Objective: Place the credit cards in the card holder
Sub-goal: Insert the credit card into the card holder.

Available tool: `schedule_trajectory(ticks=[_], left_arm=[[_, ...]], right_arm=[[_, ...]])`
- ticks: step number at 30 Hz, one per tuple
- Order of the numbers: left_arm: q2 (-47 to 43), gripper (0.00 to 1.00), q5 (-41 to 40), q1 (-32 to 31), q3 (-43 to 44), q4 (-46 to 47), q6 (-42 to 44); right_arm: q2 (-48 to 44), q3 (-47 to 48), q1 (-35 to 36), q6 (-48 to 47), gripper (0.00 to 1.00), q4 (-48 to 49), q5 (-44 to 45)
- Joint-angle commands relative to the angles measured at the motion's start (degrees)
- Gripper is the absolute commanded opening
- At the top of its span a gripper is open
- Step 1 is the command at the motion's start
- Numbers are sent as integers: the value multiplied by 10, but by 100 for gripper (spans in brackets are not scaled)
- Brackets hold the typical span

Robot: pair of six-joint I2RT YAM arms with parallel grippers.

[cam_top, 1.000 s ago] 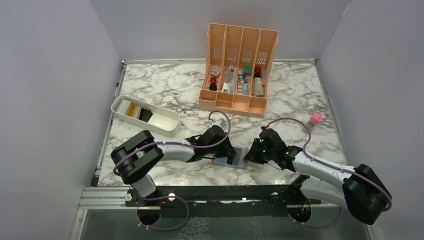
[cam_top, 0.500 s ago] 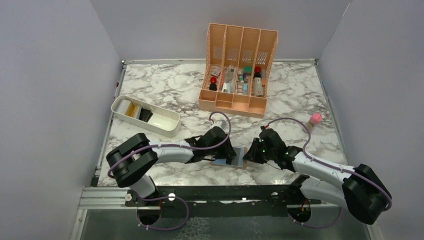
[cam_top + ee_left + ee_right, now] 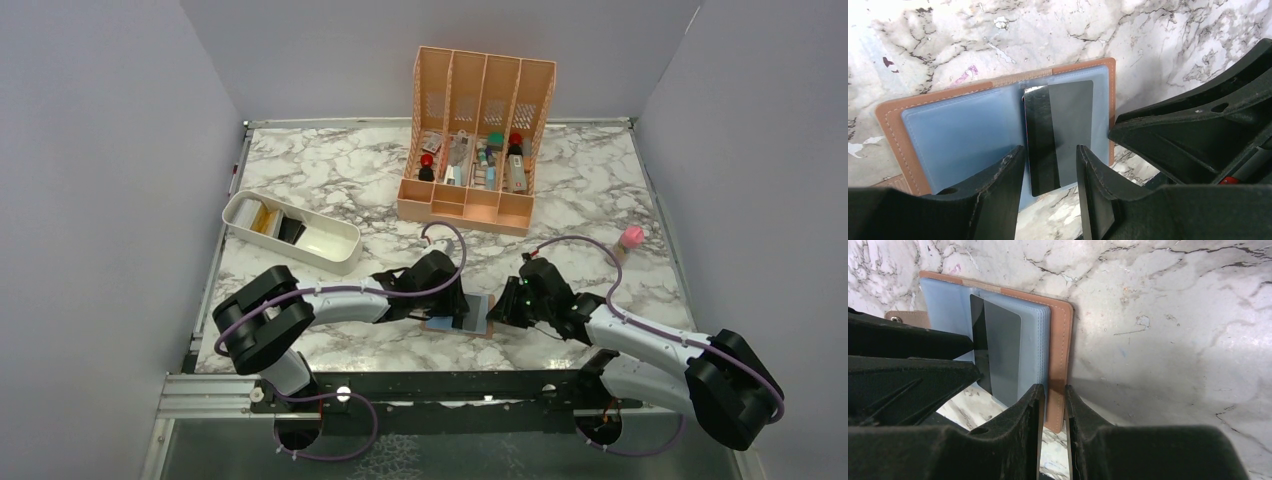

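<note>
A: Where does the card holder (image 3: 963, 135) lie?

B: It lies open, blue side up, on the marble bench (image 3: 330, 170) near the front edge, between the two arms. From above, the wrists cover some of it and a good part shows.

A: And the card?

B: A dark card (image 3: 1068, 125) rests on the leaf nearer the right arm. It cannot be told whether it sits inside a sleeve or only on top. No print on it is readable.

A: What of the left jaws?

B: They stand apart above the card, and the card shows in the gap between them. One side of the card runs behind a finger, so any contact there is hidden.

A: And the right jaws?

B: They are drawn in to a narrow slit, not clamped, over the holder's brown edge. The corner of the holder vanishes between them.

A: Anything else half seen?

B: The snap tab (image 3: 903, 318) peeks out at the holder's far side, cut off by the left arm's black body. Well apart, the white tray (image 3: 325, 240) holds gold and dark things too small to name. The peach organizer (image 3: 480, 85) at the back holds small items that are equally unclear. A pink-topped object (image 3: 631, 238) stands near the right wall.
</note>
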Motion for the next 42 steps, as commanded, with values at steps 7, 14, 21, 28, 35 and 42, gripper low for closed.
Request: schedule_trajectory(ticks=[7,14,21,28,35,42], left_arm=[[0,47,-10,-4,17,-13,15],[16,47,13,-5,8,35,-7],[43,47,35,-10,-13,91,-40],[46,46,41,-24,-4,112,-62],[38,46,15,-31,-5,80,-63],[34,46,16,-39,11,82,-62]], right_arm=[[0,-11,0,-5,26,-3,7],[9,-9,0,-7,26,3,1],[4,-14,0,-5,26,9,2],[11,-11,0,-6,26,16,4],[20,-4,0,-10,26,16,14],[34,1,0,-23,26,28,13]])
